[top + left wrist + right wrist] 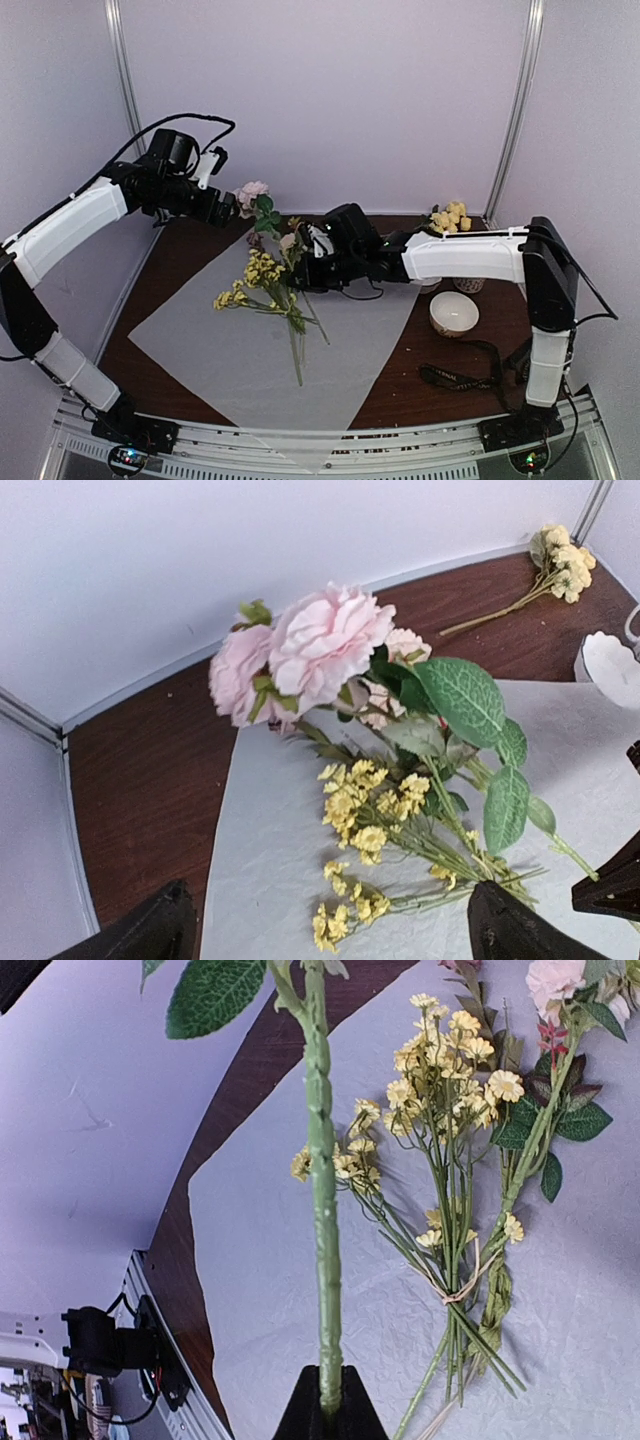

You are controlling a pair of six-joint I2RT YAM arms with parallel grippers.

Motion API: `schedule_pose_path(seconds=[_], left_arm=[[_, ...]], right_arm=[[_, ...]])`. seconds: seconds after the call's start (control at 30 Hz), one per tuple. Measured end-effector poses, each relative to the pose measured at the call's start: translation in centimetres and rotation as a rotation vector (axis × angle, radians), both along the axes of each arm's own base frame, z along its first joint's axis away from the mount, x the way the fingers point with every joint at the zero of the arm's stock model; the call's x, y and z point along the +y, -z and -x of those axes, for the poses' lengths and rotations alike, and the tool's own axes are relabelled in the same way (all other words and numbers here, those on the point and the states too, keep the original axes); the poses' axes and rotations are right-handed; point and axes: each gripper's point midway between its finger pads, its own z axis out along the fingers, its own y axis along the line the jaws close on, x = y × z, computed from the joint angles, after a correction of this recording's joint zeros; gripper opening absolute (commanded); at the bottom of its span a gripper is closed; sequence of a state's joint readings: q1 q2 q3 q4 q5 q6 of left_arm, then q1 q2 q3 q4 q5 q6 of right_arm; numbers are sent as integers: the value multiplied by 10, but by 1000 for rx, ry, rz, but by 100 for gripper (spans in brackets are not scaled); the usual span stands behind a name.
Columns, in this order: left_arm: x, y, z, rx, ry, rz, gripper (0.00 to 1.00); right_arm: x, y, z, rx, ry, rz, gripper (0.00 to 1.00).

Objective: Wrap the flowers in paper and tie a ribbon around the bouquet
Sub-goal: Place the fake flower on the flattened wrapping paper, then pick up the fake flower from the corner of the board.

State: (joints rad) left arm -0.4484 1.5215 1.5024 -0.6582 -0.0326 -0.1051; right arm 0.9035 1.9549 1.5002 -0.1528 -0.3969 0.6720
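Observation:
The paper point(250, 360) lies flat on the table, with a bunch of yellow flowers point(258, 273) on it, their stems tied by a thin band point(455, 1292). My right gripper point(303, 266) is shut on the thick green stem point(322, 1210) of a pink flower point(252, 192) and holds it tilted above the sheet. In the right wrist view the stem rises straight from that gripper point(325, 1410). My left gripper point(226, 206) hovers open beside the pink blooms point(325, 645). Its fingers point(150, 932) stand wide apart with nothing between them. The ribbon point(455, 378) lies at the front right.
A white bowl point(454, 313) and a small cup point(468, 284) stand right of the paper. Another yellow sprig point(450, 217) lies at the back right, near the wall. The table's brown top point(185, 265) shows around the sheet.

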Motion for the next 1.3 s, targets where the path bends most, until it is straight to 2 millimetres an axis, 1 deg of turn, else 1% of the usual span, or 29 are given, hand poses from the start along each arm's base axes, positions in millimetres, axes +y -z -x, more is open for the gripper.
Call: schedule_pose_path(seconds=[0.07, 0.1, 0.13, 0.17, 0.23, 0.27, 0.33, 0.4, 0.5, 0.57, 0.6, 0.7, 0.77, 0.8, 0.83, 0.87, 0.9, 0.93, 0.97, 1.0, 1.03, 1.1, 1.17, 1.23, 1.3], left_arm=[[9, 2, 10, 28, -18, -21, 98], [12, 6, 13, 43, -24, -33, 98], [16, 13, 17, 65, -34, -54, 98], [18, 16, 18, 72, -37, -60, 98], [21, 25, 21, 101, -43, -74, 98], [23, 30, 23, 116, -47, -79, 98], [28, 37, 24, 136, -55, -87, 98], [31, 43, 26, 151, -63, -92, 98], [31, 45, 26, 158, -64, -88, 98], [31, 44, 27, 158, -62, -84, 98], [31, 44, 27, 158, -61, -83, 98], [33, 43, 27, 155, -67, -81, 98], [36, 42, 26, 152, -75, -83, 98], [38, 41, 26, 149, -80, -84, 98], [39, 41, 26, 147, -83, -85, 98], [40, 40, 26, 146, -86, -86, 98], [41, 40, 26, 144, -89, -88, 98], [41, 40, 26, 142, -92, -90, 98], [42, 39, 26, 141, -94, -92, 98], [43, 39, 26, 139, -98, -95, 98], [43, 40, 26, 139, -99, -96, 98], [44, 40, 26, 139, -102, -99, 98], [45, 40, 25, 137, -104, -102, 98], [46, 40, 25, 137, -105, -107, 98], [46, 43, 23, 142, -106, -114, 98]], right_arm=[[4, 7, 2, 17, 39, 8, 1], [6, 14, 4, 34, 55, 19, 3], [8, 21, 6, 48, 64, 30, 7], [8, 30, 7, 63, 75, 48, 13], [7, 49, 5, 93, 96, 91, 33], [6, 59, 4, 109, 110, 109, 41], [1, 76, 5, 138, 130, 148, 53], [-4, 84, 6, 147, 149, 180, 65], [-11, 82, 4, 120, 176, 213, 72], [-18, 75, 4, 80, 181, 246, 77], [-24, 66, 2, 47, 191, 265, 81], [-46, 23, -8, -73, 224, 298, 94], [-67, -19, -26, -165, 275, 291, 99], [-82, -44, -40, -214, 314, 278, 100], [-98, -65, -56, -248, 359, 260, 100], [-119, -84, -73, -274, 412, 243, 100], [-143, -99, -92, -294, 471, 231, 100], [-172, -111, -113, -310, 541, 224, 100], [-198, -117, -132, -319, 604, 224, 98], [-227, -120, -150, -321, 672, 229, 95], [-250, -117, -165, -316, 725, 240, 91], [-298, -106, -196, -292, 832, 272, 83], [-334, -93, -227, -264, 915, 289, 77], [-364, -79, -257, -235, 985, 301, 75], [-390, -66, -284, -210, 1043, 311, 75]])
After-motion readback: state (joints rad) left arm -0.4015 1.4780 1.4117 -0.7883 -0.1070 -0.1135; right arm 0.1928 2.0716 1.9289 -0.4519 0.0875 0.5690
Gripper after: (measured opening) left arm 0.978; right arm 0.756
